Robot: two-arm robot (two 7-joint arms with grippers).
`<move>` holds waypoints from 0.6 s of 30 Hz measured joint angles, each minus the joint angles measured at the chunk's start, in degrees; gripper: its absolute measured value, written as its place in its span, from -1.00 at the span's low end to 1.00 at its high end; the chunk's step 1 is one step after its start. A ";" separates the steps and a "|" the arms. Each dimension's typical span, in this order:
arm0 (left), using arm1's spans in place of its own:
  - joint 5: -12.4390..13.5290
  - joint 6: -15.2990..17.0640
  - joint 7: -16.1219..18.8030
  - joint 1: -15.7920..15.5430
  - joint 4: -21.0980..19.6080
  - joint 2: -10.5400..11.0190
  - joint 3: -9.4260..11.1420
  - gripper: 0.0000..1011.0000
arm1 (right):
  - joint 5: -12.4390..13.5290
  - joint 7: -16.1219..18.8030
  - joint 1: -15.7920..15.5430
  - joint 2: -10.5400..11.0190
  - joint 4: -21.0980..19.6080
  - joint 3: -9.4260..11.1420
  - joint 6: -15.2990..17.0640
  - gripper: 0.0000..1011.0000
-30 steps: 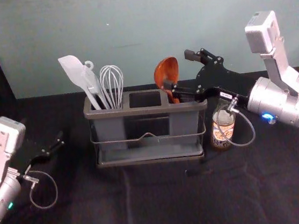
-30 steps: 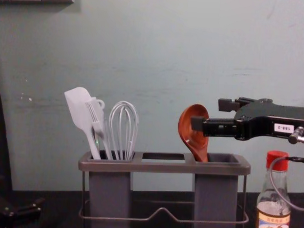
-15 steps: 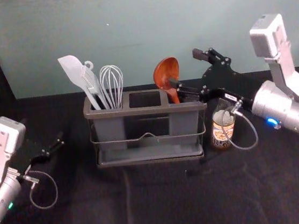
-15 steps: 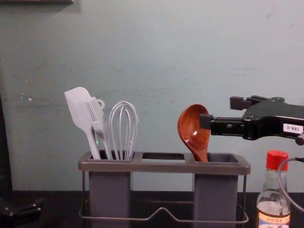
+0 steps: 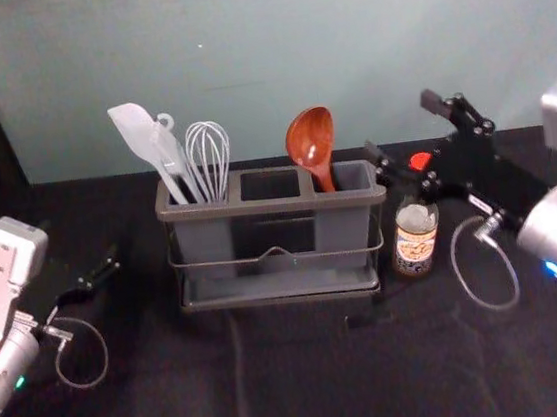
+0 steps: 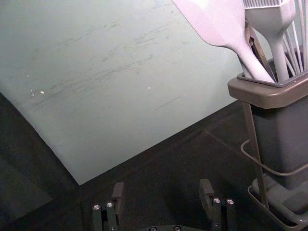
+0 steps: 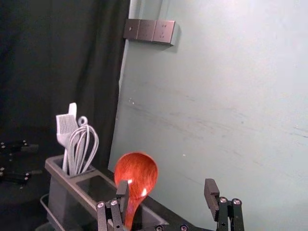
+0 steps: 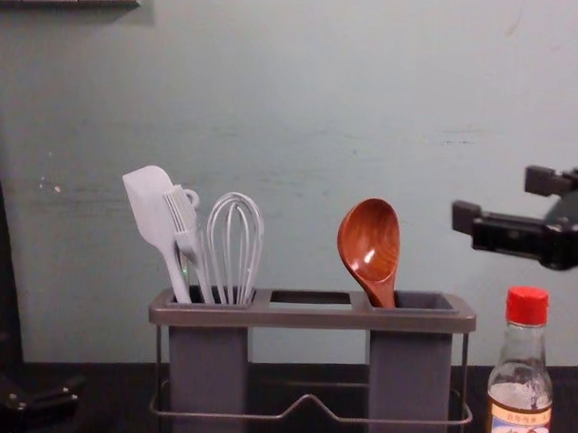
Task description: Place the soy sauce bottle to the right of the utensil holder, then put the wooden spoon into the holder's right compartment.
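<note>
The wooden spoon [image 5: 309,143] stands in the right compartment [image 8: 410,373] of the utensil holder [image 5: 270,206], bowl up, leaning a bit to the left. The soy sauce bottle [image 5: 416,246] stands upright just to the right of the holder. Both jobs look done, so the step now seems to be backing the right claw [image 8: 501,198] away. It is up higher than the bottle's red cap [image 8: 527,307], with its fingers apart and nothing in them. It should go slow and stay high, so it won't bump the cap or tip the bottle. Its cable should not snag the bottle either. The left claw [image 6: 162,186] waits at the left, open and empty.

Half a second ago, the right claw was right by the spoon's bowl. Now it is well off to the right. The spoon and bottle have not moved.
</note>
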 joint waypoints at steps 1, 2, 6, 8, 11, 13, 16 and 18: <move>0.00 0.00 0.00 0.00 0.00 0.00 0.00 1.00 | -0.23 -0.24 -1.28 0.04 -0.45 0.43 -0.69 0.98; 0.00 0.00 0.00 0.00 0.00 0.00 0.00 1.00 | -0.41 -0.42 -2.00 0.04 -0.69 0.67 -1.17 0.98; 0.00 0.00 0.00 0.00 0.00 0.00 0.00 1.00 | -1.43 -1.49 -5.01 -0.20 -1.17 1.55 -3.56 0.98; 0.00 0.00 0.00 0.00 0.00 0.00 0.00 1.00 | -2.02 -2.21 -7.03 -0.64 -1.09 2.20 -5.30 0.98; 0.00 0.00 0.00 0.00 0.00 0.00 0.00 1.00 | -2.77 -3.37 -9.61 -1.88 0.07 3.08 -8.18 0.98; 0.00 0.00 0.00 0.00 0.00 0.00 0.00 1.00 | -3.08 -4.03 -10.49 -2.56 0.61 3.31 -9.05 0.98; 0.00 0.00 0.00 0.00 0.00 0.00 0.00 1.00 | -4.16 -5.54 -12.01 -4.03 1.74 3.57 -10.24 0.98; 0.00 0.00 0.00 0.00 0.00 0.00 0.00 1.00 | -5.22 -6.81 -12.96 -5.22 2.60 3.62 -10.73 0.98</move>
